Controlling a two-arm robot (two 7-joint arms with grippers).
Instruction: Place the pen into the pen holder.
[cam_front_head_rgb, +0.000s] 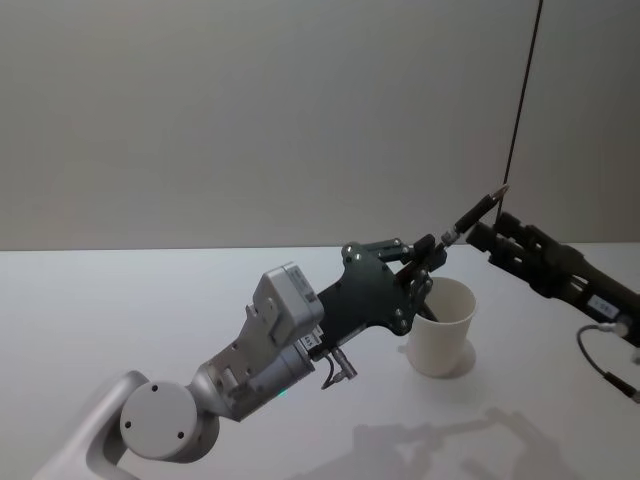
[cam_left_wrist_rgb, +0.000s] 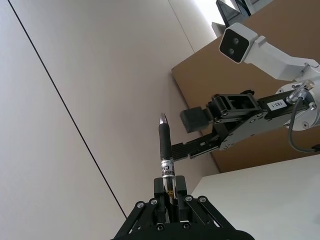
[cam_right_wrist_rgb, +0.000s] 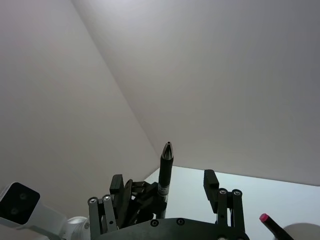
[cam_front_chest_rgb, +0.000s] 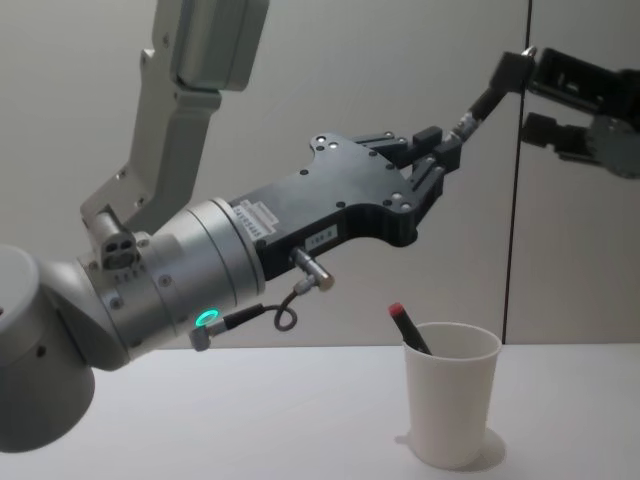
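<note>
- Two pincers meet above the cup (cam_front_head_rgb: 441, 327), which stands on the bench (cam_front_head_rgb: 150, 300).
- Left pincer (cam_front_head_rgb: 424, 262) is clenched on the pen (cam_front_head_rgb: 470, 216), gripping its lower end; the pen slants up and away from the cup, tip high.
- Right pincer (cam_front_head_rgb: 497, 232) sits at the pen's tip, above and beyond the cup, fingers (cam_right_wrist_rgb: 210, 181) spread either side of it, not clamped.
- Another pen (cam_front_chest_rgb: 408, 328), red-capped, already leans inside the cup.
- Risk: if the left lets go before the right clamps, the pen likely falls beside the cup.
- Risk: lowered at this slant, the pen may strike the rim and tip the light cup.
</note>
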